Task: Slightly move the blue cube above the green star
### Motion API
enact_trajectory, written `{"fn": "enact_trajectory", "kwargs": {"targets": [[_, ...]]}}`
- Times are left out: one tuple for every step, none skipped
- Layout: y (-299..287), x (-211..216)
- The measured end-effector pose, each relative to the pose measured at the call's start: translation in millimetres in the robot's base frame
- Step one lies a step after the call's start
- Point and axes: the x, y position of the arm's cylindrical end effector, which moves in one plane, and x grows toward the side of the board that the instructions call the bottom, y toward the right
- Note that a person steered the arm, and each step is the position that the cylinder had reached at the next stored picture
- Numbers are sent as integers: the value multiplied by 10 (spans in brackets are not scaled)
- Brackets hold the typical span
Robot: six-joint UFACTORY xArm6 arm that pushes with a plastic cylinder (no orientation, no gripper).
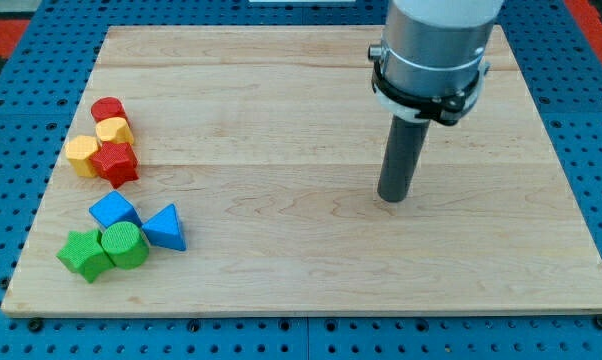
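The blue cube (114,211) lies at the view's lower left, just above and to the right of the green star (84,254), touching it. A green cylinder (125,245) sits right of the star, below the cube. A blue triangular block (165,228) lies right of the cube. My tip (392,196) rests on the board well to the right of these blocks, far from the blue cube.
A cluster sits higher at the view's left: a red cylinder (108,109), a yellow block (114,131), a yellow block (82,156) and a red star (116,163). The wooden board (311,270) lies on a blue pegboard surface.
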Motion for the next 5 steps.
{"fn": "enact_trajectory", "kwargs": {"targets": [[-185,-63],[-402,-63],[-464,-63],[-1153,-56],[-1873,-50]]}}
